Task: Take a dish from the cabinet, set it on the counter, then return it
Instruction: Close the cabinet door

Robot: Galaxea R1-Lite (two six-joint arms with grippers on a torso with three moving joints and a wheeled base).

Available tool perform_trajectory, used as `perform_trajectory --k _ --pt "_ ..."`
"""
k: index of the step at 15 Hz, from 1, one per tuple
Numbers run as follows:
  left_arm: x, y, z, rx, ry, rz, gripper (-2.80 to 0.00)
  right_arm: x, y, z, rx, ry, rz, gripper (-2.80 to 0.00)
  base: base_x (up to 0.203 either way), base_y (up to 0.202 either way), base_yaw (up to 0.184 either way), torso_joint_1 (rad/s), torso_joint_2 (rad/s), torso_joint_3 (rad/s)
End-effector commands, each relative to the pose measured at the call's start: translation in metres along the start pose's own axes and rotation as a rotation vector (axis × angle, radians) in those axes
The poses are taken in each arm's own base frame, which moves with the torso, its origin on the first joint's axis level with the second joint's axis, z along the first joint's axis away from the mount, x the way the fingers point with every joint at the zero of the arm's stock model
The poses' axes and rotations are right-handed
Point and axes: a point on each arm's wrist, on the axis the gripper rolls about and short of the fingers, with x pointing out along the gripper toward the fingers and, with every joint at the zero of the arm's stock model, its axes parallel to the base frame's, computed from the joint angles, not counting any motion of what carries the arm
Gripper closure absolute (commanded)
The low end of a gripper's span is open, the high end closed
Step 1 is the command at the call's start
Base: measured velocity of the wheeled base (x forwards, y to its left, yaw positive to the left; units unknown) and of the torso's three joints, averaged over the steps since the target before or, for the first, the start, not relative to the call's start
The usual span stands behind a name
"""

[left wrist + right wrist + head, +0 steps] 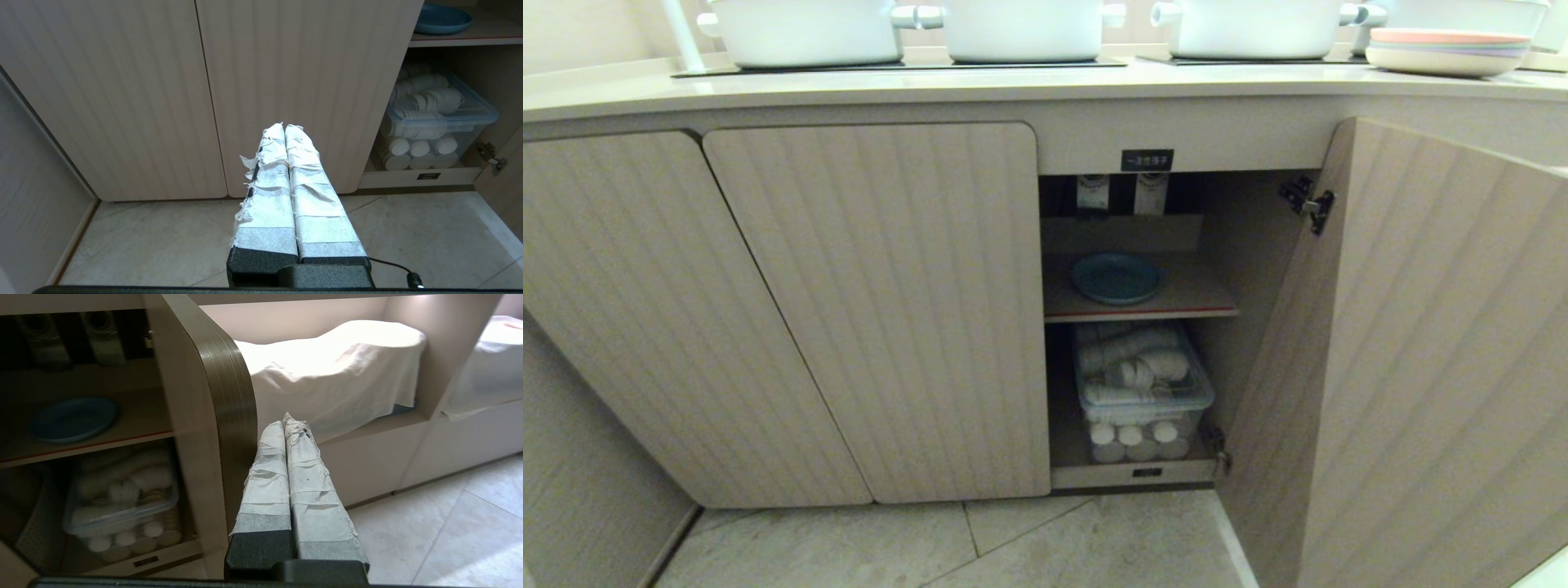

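Clenched and empty, the right gripper (284,418) hangs just beside the outer edge of the open door (216,416), outside the cabinet (1127,237) and apart from everything in it. The left gripper (284,127) is clenched too, holding nothing, low in front of the closed doors.

One dish (1116,278) lies flat on the shelf (1192,298) inside the cabinet, left of the open door. My judgement: the task stands at its end, with only the door left to close. With the door open, access is ready, but the dish has already been lifted, set on the counter (1013,86) and returned. None of the three steps remains, and the right gripper need only stay shut and push the door closed from outside.

Counted: one blue dish; one clear bin (1143,392) of white round items below the shelf; three doors in view, two closed, one open; four white pots (809,28) on the counter above the cabinet; one stack of plates (1450,49) above the open door.
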Motion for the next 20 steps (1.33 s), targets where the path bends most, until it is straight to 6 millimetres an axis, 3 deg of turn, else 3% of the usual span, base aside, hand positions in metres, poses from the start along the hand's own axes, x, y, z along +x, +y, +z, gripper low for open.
perform_trajectory --k 1,12,20 --pt "0.0 0.0 0.0 0.0 0.0 0.0 0.0 0.0 0.002 0.0 0.004 -0.001 0.034 0.0 0.0 0.0 0.0 0.0 0.0 0.0" --pt "0.0 0.0 0.0 0.0 0.0 -0.001 0.0 -0.002 0.015 0.001 0.089 0.014 0.255 0.0 0.0 0.0 0.0 0.0 0.0 0.0" --pt "0.0 0.0 0.0 0.0 0.0 0.0 0.0 0.007 0.027 -0.007 0.133 0.118 0.354 0.0 0.0 0.0 0.0 0.0 0.0 0.0"
